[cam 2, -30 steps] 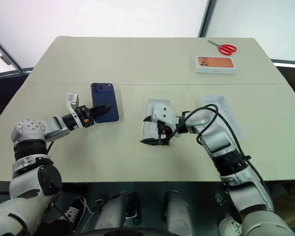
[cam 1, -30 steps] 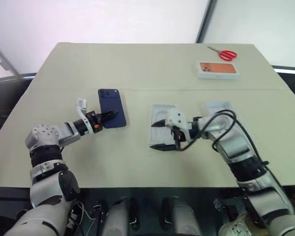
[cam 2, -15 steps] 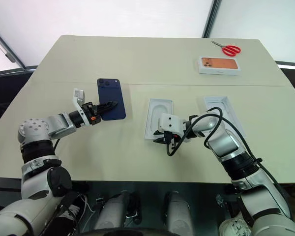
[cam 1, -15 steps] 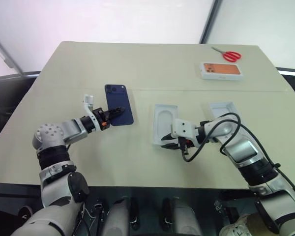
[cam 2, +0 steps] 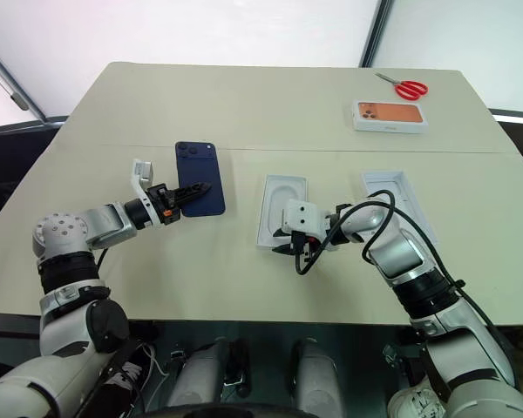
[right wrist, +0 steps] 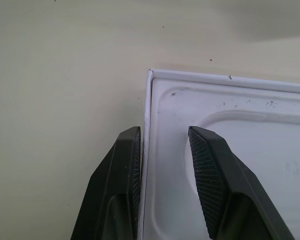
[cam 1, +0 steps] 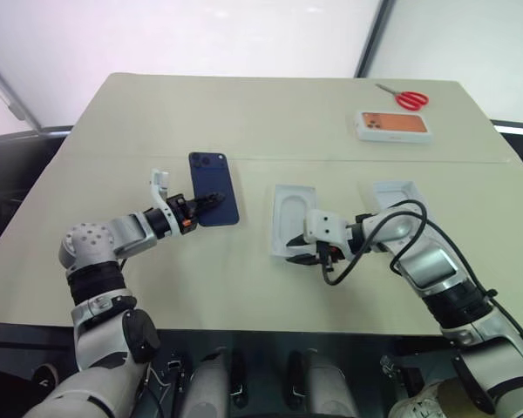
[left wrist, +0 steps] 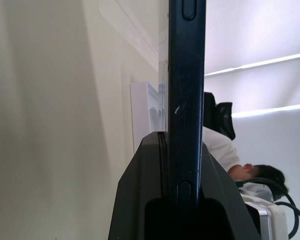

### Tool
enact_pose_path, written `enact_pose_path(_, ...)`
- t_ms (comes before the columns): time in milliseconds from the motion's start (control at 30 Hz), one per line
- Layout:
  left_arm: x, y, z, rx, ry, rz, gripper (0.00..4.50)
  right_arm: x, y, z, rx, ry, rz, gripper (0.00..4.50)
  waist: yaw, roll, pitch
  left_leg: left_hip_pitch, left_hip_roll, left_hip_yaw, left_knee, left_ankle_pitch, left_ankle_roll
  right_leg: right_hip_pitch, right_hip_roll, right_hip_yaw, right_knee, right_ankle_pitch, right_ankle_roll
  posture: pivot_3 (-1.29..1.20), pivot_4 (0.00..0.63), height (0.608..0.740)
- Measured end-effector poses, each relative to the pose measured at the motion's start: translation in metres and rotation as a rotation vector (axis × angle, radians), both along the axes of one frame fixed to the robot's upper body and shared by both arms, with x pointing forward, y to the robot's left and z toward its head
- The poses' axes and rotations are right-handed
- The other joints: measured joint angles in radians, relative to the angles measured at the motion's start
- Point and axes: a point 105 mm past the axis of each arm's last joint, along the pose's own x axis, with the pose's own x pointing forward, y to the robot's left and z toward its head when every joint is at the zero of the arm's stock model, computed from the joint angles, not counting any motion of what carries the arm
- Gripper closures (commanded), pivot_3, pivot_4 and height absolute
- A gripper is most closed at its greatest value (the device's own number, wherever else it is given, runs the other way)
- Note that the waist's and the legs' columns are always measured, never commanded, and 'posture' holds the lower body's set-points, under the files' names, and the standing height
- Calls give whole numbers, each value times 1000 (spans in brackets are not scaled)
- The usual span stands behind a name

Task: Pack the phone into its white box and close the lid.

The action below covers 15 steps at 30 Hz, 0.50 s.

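Observation:
The navy phone (cam 1: 213, 187) is held level just above the table, left of centre. My left gripper (cam 1: 211, 200) is shut on its near long edge, and the left wrist view shows the phone (left wrist: 187, 75) edge-on between the fingers. A white insert (cam 1: 292, 216) with a rounded phone-shaped recess lies at the table's centre. My right gripper (cam 1: 298, 249) is part open over its near corner. One finger (right wrist: 125, 165) is outside the rim and the other sits in the recess of the insert (right wrist: 250, 105). A shallow white tray (cam 1: 397, 193) lies behind my right arm. I cannot tell whether it is the white box or the lid.
A white box with an orange phone picture (cam 1: 392, 125) and red scissors (cam 1: 405, 97) lie at the table's far right. A seam crosses the beige table (cam 1: 244, 113) from side to side. The table's front edge runs just below both forearms.
My right gripper was wide open over the insert's near end. It has come down onto the near corner and partly closed around the rim. The whole picture shifted. The left arm and phone barely moved.

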Motion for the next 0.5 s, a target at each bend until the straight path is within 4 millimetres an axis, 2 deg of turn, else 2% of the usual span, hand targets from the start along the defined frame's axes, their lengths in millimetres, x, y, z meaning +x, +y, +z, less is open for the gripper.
enact_pose_path(433, -1, -2, 2, -13, -7, -11, 4500, 0, -2, -3, 0, 29, -31, 2911, 0, 0, 0, 0, 0, 0, 0, 0, 0, 0, 0, 0, 0, 0, 0, 0, 150, 738)
enact_pose_path(500, -1, -2, 2, -13, -7, -11, 4500, 0, -2, -3, -1, 26, -28, 3458, 0, 0, 0, 0, 0, 0, 0, 0, 0, 0, 0, 0, 0, 0, 0, 0, 150, 738)
